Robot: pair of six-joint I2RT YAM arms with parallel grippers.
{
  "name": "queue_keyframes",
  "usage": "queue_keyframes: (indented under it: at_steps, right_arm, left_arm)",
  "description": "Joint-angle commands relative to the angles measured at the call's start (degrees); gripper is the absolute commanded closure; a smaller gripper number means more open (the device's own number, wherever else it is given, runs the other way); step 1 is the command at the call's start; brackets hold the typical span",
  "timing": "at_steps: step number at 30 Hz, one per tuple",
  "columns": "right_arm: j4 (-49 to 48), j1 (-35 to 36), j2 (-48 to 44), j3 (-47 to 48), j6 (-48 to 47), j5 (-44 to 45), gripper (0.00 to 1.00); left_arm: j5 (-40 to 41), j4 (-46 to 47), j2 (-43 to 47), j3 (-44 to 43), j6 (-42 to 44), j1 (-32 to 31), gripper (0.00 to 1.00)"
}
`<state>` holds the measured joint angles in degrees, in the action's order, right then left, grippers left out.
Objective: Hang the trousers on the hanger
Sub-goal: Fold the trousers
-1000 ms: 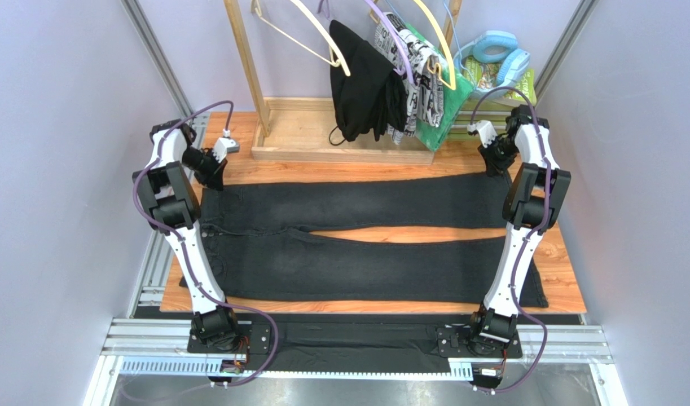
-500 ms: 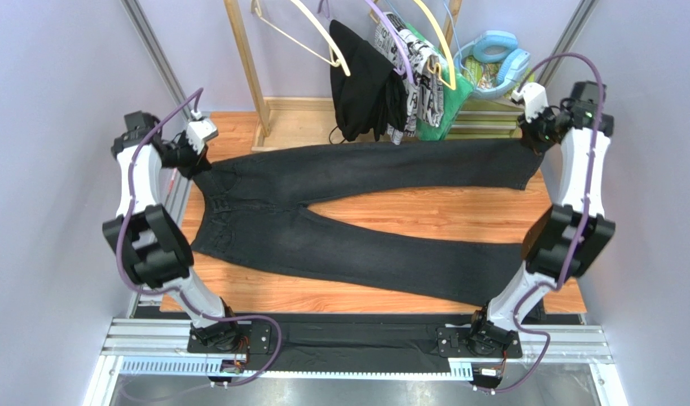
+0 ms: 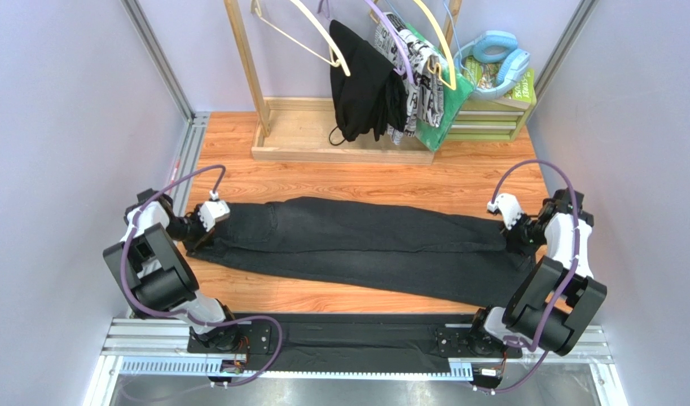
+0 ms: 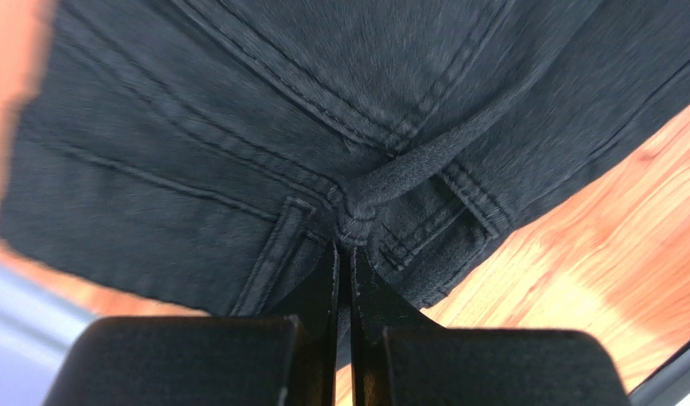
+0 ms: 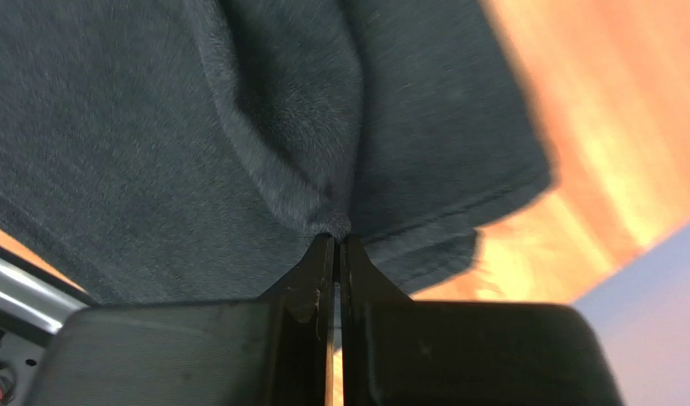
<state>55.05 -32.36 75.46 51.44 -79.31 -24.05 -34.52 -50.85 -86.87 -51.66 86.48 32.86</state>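
The black trousers (image 3: pixel 365 245) lie across the wooden table, folded lengthwise with one leg over the other, waist at the left, leg ends at the right. My left gripper (image 3: pixel 206 230) is shut on the waistband by a belt loop (image 4: pixel 350 222). My right gripper (image 3: pixel 516 237) is shut on a pinch of fabric at the leg ends (image 5: pixel 333 227). The pale cream hanger (image 3: pixel 318 35) hangs on the wooden rack at the back, apart from both grippers.
The wooden rack base (image 3: pixel 340 135) stands at the back with a black garment (image 3: pixel 361 85), a patterned cloth (image 3: pixel 418 63), a yellow hanger (image 3: pixel 437 42) and a purple hanger (image 3: pixel 390 38). Blue and green items (image 3: pixel 501 63) sit back right. Metal rails edge the table.
Both arms lifted the far trouser edge up and then swung it toward the near side. The far leg now lies folded over the near leg, both grippers low near the table.
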Motion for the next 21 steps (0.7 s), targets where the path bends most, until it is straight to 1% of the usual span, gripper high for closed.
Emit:
queue_keyframes:
  at_steps: [1, 3, 5, 6, 8, 9, 10, 12, 13, 15, 16, 17, 18, 19, 20, 21]
  right_arm:
    - [-8.11, 0.27, 3.98, 2.16, -0.77, 1.73, 1.00]
    - [-5.76, 0.63, 6.35, 8.48, 2.75, 1.47, 1.00]
    - [-3.38, 0.63, 8.38, 13.57, 4.59, 0.15, 1.00]
    - [-0.58, 0.63, 8.65, 18.04, 5.04, -0.20, 1.00]
    - [2.42, 0.46, 8.21, 22.28, 5.04, -1.26, 1.00]
    - [5.83, 0.37, 7.69, 25.26, 4.00, -1.52, 1.00]
    - [7.51, -0.33, 5.86, 26.07, 3.03, -2.22, 1.00]
    - [12.25, -1.30, 3.39, 26.43, 0.31, -2.75, 1.00]
    - [13.58, -2.43, 2.07, 24.86, -2.75, -2.75, 1.00]
    - [15.87, -3.93, -2.50, 20.74, -6.54, -1.97, 1.00]
    - [16.05, -5.51, -3.99, 15.32, -10.56, -0.83, 1.00]
    - [16.06, -6.30, -6.96, 12.48, -12.61, -0.12, 1.00]
    - [15.62, -7.10, -8.13, 9.76, -14.54, 0.58, 1.00]
    - [14.92, -8.41, -9.18, 3.90, -17.78, 2.15, 1.00]
    - [14.04, -8.94, -9.89, 1.32, -19.03, 3.13, 1.00]
    - [10.21, -9.65, -10.59, -1.84, -20.17, 3.92, 1.00]
  left_arm:
    - [4.55, 5.84, -3.56, -1.33, 1.69, -0.16, 1.00]
    - [4.38, 5.76, -4.45, -4.66, -2.43, -0.43, 1.00]
    - [2.46, 3.66, -3.66, -7.30, -4.12, -0.34, 1.00]
    - [1.49, 2.87, -3.22, -10.10, -5.17, -0.26, 1.00]
    - [-0.71, -0.73, -1.99, -13.36, -5.79, -0.26, 1.00]
    - [-1.42, -2.13, -1.64, -16.60, -5.18, -0.25, 1.00]
    - [-1.86, -5.89, -1.29, -18.11, -4.57, -0.08, 1.00]
    - [-2.83, -9.42, -0.06, -20.84, -3.86, 0.62, 1.00]
    - [-3.00, -11.36, 0.21, -21.37, -0.38, 1.06, 1.00]
    - [-1.08, -14.61, 0.91, -20.33, 2.72, 1.33, 1.00]
    - [-0.20, -15.24, 1.09, -19.28, 5.86, 1.50, 1.00]
    - [2.07, -15.59, 1.52, -17.88, 7.11, 1.42, 1.00]
    - [3.22, -14.20, 1.70, -14.30, 8.08, 1.42, 1.00]
    - [4.28, -13.32, 1.97, -12.17, 8.70, 1.50, 1.00]
    - [6.90, -12.35, 2.32, -9.97, 10.62, 1.50, 1.00]
    - [8.40, -8.43, 2.32, -5.43, 10.64, 1.42, 1.00]
